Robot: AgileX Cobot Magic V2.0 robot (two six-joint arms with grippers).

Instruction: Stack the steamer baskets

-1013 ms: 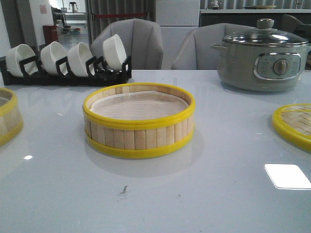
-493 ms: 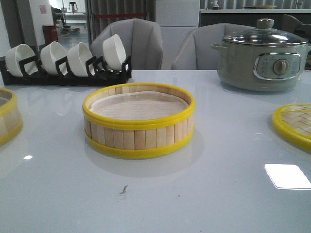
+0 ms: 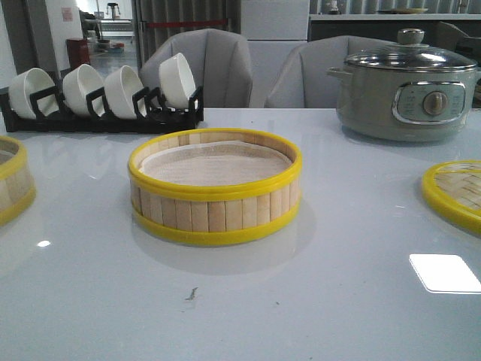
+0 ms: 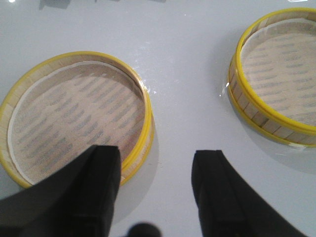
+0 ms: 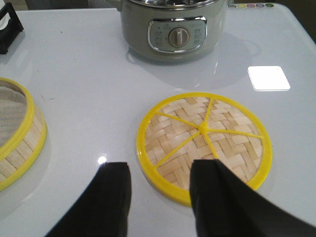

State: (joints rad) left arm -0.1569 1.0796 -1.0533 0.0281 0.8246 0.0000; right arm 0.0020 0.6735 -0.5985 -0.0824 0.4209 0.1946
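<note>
One steamer basket (image 3: pixel 215 186) with bamboo slat walls, yellow rims and a white paper liner stands in the middle of the table; it also shows in the left wrist view (image 4: pixel 276 74) and the right wrist view (image 5: pixel 17 143). A second steamer basket (image 3: pixel 13 179) sits at the far left edge, and shows at the left of the left wrist view (image 4: pixel 74 116). My left gripper (image 4: pixel 157 163) is open and empty, above that basket's rim and the bare table. My right gripper (image 5: pixel 160 177) is open and empty, above the near rim of the woven lid (image 5: pixel 205 143). Neither gripper shows in the front view.
The flat woven lid (image 3: pixel 457 194) lies at the right edge. A grey-green electric pot (image 3: pixel 406 86) with a glass lid stands at the back right. A black rack of several white bowls (image 3: pixel 101 98) stands at the back left. Grey chairs stand behind the table.
</note>
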